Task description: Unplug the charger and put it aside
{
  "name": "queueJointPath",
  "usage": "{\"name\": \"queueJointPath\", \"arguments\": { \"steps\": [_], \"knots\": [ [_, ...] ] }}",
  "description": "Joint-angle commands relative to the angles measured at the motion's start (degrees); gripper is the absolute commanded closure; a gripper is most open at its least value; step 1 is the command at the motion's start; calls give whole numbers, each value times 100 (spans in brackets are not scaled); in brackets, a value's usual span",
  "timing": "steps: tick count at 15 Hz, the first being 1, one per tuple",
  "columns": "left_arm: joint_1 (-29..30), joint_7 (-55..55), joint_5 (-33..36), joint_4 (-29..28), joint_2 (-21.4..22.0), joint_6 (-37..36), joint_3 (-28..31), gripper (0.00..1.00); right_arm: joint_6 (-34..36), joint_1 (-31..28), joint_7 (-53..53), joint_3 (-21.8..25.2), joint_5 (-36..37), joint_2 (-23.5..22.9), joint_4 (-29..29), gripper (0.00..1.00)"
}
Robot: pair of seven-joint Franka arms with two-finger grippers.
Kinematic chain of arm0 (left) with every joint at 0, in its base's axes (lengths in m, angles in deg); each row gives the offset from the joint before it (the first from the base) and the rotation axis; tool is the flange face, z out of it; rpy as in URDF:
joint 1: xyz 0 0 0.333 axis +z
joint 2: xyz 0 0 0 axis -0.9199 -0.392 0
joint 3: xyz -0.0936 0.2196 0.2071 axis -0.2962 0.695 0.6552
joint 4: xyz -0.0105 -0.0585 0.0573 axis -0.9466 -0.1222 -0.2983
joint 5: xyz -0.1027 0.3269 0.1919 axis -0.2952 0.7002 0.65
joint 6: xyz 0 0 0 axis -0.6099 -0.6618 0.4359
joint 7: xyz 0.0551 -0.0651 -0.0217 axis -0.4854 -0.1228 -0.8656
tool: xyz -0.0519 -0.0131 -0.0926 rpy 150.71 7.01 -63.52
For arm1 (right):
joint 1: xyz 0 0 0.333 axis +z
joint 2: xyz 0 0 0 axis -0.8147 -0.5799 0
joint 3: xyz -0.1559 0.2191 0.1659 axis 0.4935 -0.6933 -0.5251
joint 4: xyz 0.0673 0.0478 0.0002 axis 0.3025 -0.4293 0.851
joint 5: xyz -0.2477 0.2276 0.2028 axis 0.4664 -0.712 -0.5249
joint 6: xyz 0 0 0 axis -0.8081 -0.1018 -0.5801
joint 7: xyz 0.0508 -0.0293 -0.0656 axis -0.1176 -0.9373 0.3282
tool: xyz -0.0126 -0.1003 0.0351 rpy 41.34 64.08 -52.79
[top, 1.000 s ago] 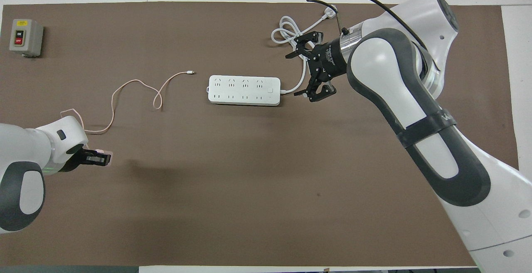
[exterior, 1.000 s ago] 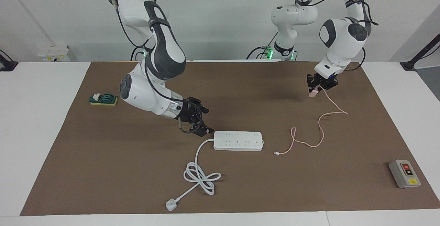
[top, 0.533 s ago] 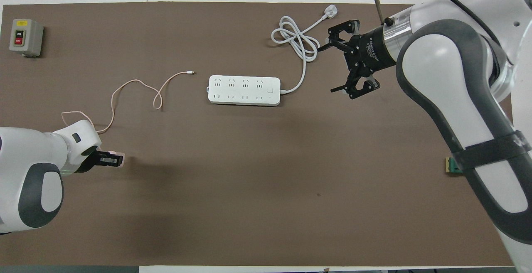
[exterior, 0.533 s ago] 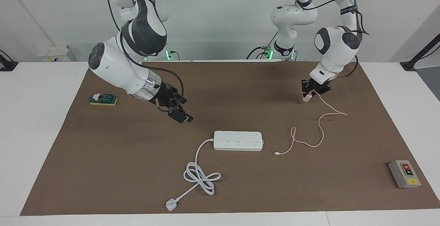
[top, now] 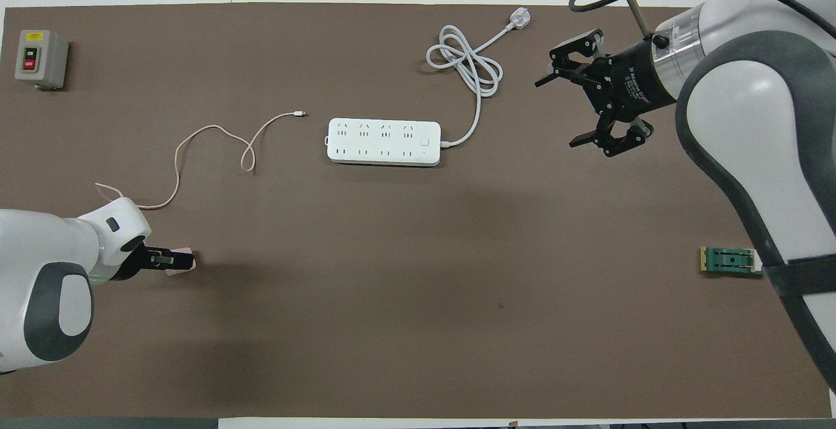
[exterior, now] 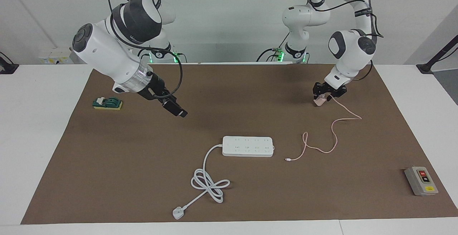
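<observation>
Left gripper (exterior: 321,99), low over the mat (exterior: 250,199) at the left arm's end, around the charger (exterior: 319,101): a small pale pink cube resting on or just above the mat. Whether the fingers are clamping it or have parted cannot be told. Its thin pink cable (exterior: 331,135) trails in loose curves away from the robots to a tiny connector near the strip (exterior: 248,146). The charger is well apart from the strip, nearer the robots. Right gripper (top: 578,106), raised over bare mat, fingers spread wide and holding nothing. Strip: flat white plastic bar, rounded corners, two rows of sockets; its thick white cord (exterior: 207,181) lies knotted in loops. Mat: matte brown sheet.
</observation>
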Motion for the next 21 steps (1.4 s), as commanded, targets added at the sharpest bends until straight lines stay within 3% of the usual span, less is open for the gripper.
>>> {"name": "queueJointPath", "arguments": {
  "steps": [1,4,6,11,15,21],
  "knots": [
    [385,227,-65,-32,35,84,-16,0,156,-123,-1246,-54,614,251,-120,0],
    [596,280,31,257,-87,-135,2,0,385,-272,-2398,-54,1018,401,-111,0],
    [676,280,399,573,-97,-573,2,0,552,-272,-3032,-54,1465,567,-111,0],
    [808,246,462,1610,-70,-1715,10,0,947,-307,-4280,-63,2302,998,-137,0],
    [826,-236,497,2498,-44,-2587,10,0,1097,-667,-5485,-72,2321,1236,-225,0],
    [825,-1010,611,3694,-79,-3738,2,0,1501,-764,-5584,-63,2329,1808,-744,0]
  ]
}}
